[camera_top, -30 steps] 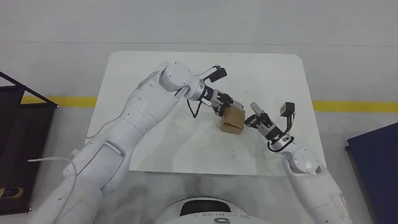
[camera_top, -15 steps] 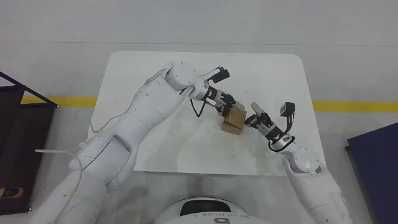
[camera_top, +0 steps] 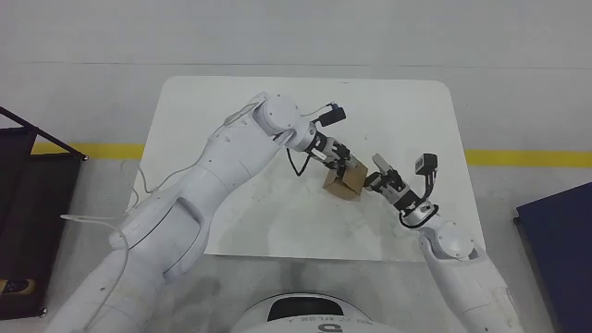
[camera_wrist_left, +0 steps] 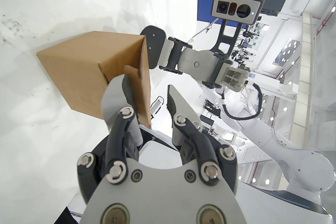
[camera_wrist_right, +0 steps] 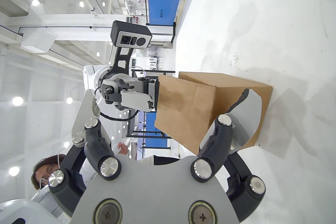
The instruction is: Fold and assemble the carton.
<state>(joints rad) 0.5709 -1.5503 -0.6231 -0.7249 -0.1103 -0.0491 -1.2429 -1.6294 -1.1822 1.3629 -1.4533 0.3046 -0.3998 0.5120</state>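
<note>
A small brown carton [camera_top: 344, 183] stands on the white table [camera_top: 231, 139], right of the middle. In the left wrist view the carton [camera_wrist_left: 78, 70] has a raised flap [camera_wrist_left: 143, 83] between the fingers of my left gripper [camera_wrist_left: 145, 86], close to one finger [camera_wrist_left: 115, 93]. My left gripper [camera_top: 340, 158] is closing at the carton's far left corner. On the carton's right, my right gripper [camera_top: 379, 178] is open wide. One finger [camera_wrist_right: 246, 107] lies against the carton's side [camera_wrist_right: 210, 104], the other stands well off it.
The table's near edge [camera_top: 305, 257] runs well below the carton. A dark rack [camera_top: 28, 176] stands on the floor to the left and a blue panel [camera_top: 564, 231] to the right. Bare table stretches to the left and behind.
My left gripper has shifted a little to the right and nearer, onto the carton's flap. The carton has turned slightly. The right gripper has hardly moved.
</note>
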